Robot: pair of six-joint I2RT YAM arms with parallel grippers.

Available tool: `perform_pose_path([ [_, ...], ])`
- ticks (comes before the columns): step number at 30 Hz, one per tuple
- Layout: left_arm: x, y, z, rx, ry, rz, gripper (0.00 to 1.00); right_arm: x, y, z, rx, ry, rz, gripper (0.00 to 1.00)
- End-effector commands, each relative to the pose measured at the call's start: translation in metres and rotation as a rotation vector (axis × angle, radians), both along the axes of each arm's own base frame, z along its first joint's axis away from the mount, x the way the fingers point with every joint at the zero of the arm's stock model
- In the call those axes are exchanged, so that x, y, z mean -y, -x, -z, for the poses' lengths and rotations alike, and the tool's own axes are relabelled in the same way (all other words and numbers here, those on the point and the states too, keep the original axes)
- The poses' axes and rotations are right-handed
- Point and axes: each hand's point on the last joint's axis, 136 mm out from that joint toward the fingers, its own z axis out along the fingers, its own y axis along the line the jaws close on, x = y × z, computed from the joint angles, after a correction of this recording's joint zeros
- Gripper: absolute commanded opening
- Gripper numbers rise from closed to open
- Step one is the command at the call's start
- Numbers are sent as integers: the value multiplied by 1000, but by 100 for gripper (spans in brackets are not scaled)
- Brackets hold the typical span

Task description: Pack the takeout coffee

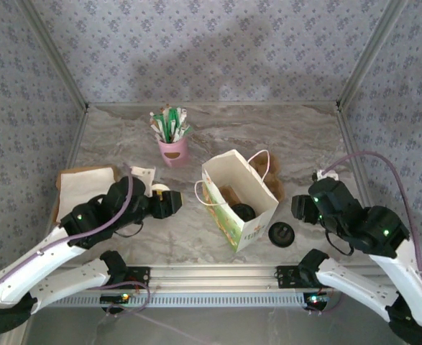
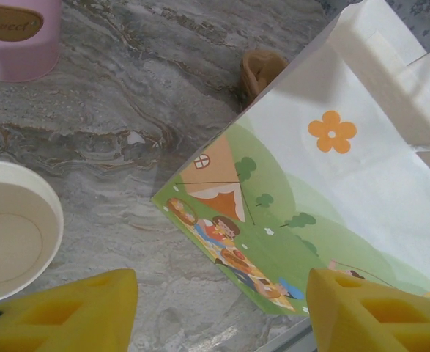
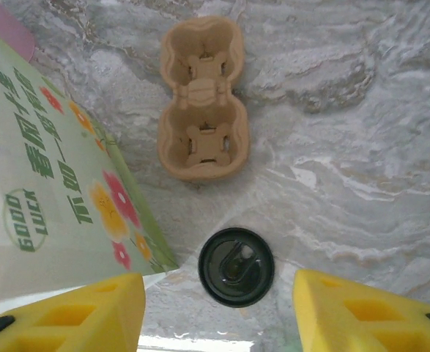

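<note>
Marble-veined counter (image 1: 124, 140), flower-patterned walls (image 1: 196, 43). Takeout coffee (image 1: 243, 211) stands inside white bag (image 1: 252, 228), mid-counter. Left hand (image 2: 218, 297) wide, empty. Right hand (image 3: 218, 301) wide, empty, near loose black lid (image 3: 236, 266).

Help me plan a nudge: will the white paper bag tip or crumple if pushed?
The white paper bag stands tall with an open top, so a high push would probably tip it. Its thin paper walls would likely buckle inward. Pushed low, it may slide.
</note>
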Motion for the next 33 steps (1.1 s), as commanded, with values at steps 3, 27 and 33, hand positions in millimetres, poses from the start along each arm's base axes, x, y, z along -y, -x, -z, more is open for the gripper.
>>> perform_pose_path([
  [3, 11, -1, 5, -12, 31, 20, 57, -29, 4, 34, -151, -131, -77, 52],
  [27, 44, -13, 41, -79, 40, 66, 53, -50, 16, 112, -404, -370, -29, 30],
  [33, 53, -16, 46, -91, 48, 78, 52, -51, 12, 115, -398, -374, -23, 31],
])
